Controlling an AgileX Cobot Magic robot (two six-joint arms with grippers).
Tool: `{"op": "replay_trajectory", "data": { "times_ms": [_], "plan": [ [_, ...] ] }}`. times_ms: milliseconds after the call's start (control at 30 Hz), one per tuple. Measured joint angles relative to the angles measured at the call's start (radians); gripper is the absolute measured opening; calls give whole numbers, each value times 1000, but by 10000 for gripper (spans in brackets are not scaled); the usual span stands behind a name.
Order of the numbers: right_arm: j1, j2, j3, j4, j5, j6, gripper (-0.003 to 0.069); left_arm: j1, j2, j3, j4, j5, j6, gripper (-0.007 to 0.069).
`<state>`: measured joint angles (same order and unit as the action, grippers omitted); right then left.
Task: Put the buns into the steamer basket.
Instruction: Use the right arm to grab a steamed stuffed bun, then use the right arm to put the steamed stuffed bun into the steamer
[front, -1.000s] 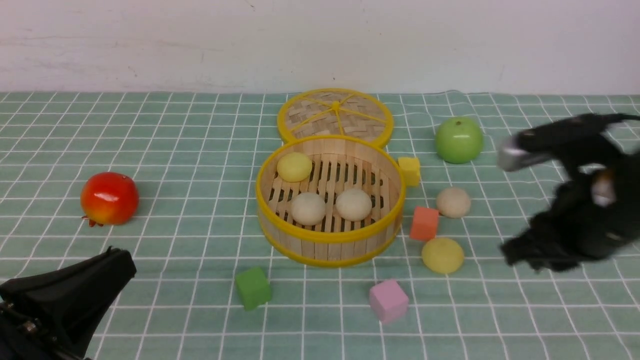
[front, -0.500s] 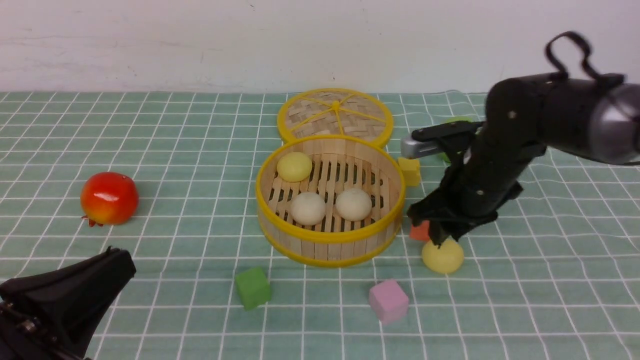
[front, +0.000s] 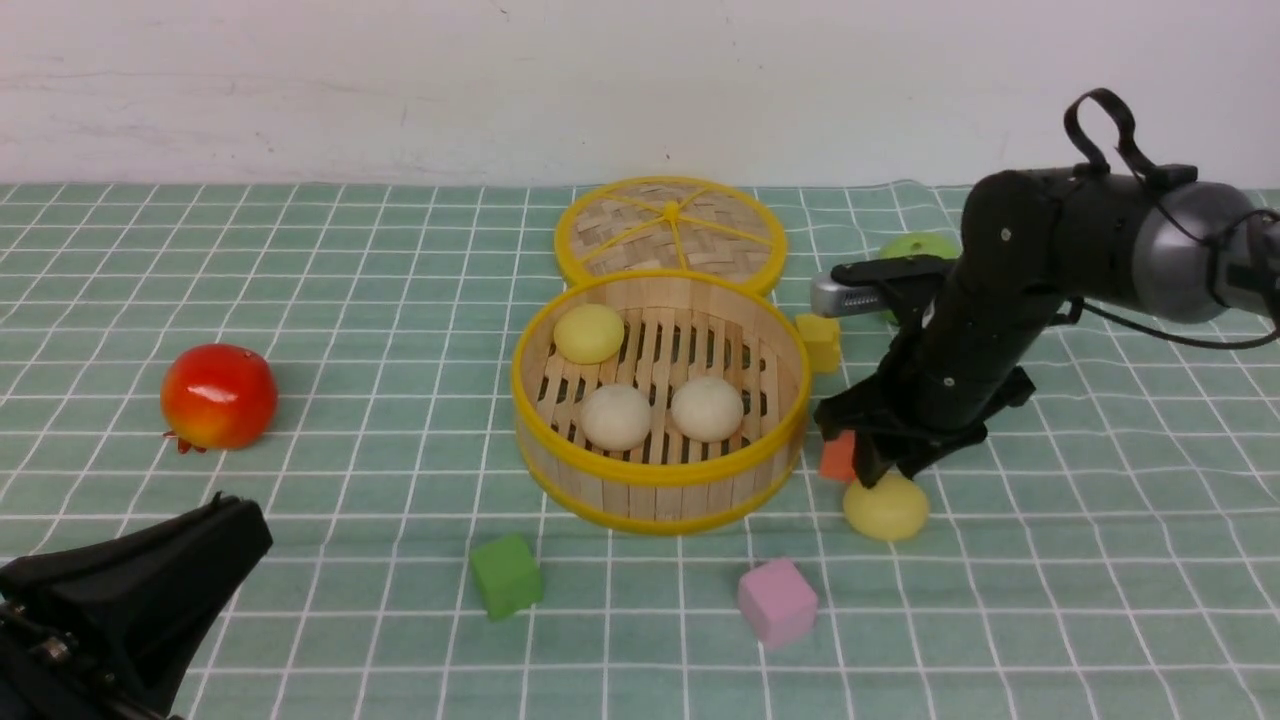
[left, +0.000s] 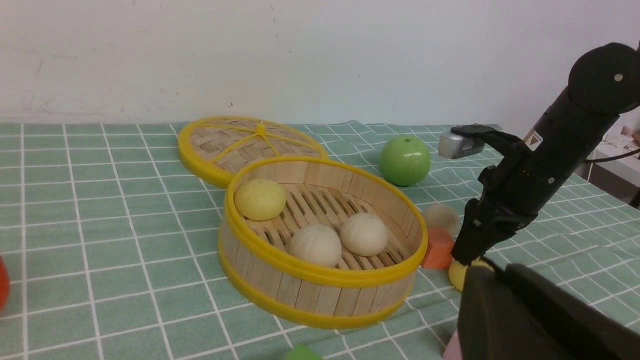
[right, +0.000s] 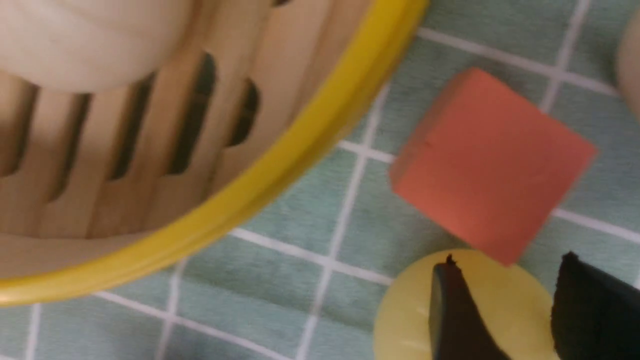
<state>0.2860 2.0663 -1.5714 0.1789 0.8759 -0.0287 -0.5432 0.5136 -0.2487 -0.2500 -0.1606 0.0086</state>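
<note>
The steamer basket (front: 655, 478) stands mid-table and holds one pale yellow bun (front: 589, 333) and two off-white buns (front: 616, 416) (front: 707, 408). Another pale yellow bun (front: 890, 508) lies on the cloth right of the basket. My right gripper (front: 885, 470) hangs just above it, open, with its fingers over the bun's top in the right wrist view (right: 507, 260). A third off-white bun (left: 441, 217) lies behind the arm and is hidden in the front view. My left gripper (front: 130, 590) hangs well above the table at the near left, shut and empty.
The flat woven lid (front: 670, 228) lies behind the basket. An orange cube (front: 838, 458) touches the yellow bun's far side. Yellow (front: 820, 340), green (front: 507, 575) and pink (front: 777, 600) cubes lie around. There is a red fruit (front: 219, 396) at left and a green apple (front: 915, 250) behind my right arm.
My right arm has swung in from the right and come down over the yellow bun on the cloth. The left arm and the buns have not moved.
</note>
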Motion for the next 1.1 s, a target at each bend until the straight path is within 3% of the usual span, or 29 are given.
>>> {"op": "replay_trajectory", "data": {
  "times_ms": [167, 400, 567, 733, 867, 1100],
  "plan": [
    [0, 2, -1, 4, 18, -23, 235, 0, 0, 0, -2, 0, 0, 21],
    [0, -24, -1, 12, 70, -74, 8, 0, 0, 0, -4, 0, 0, 29],
    [20, -113, 0, 22, 76, -88, -1, 0, 0, 0, -4, 0, 0, 32],
    [91, -164, -43, 109, -78, -166, -1, 0, 0, 0, -4, 0, 0, 36],
    [114, -67, -127, 144, -266, -176, -1, 0, 0, 0, -4, 0, 0, 38],
    [114, 167, -368, 180, -380, -182, 0, 0, 0, 0, -4, 0, 0, 41]
  ]
}}
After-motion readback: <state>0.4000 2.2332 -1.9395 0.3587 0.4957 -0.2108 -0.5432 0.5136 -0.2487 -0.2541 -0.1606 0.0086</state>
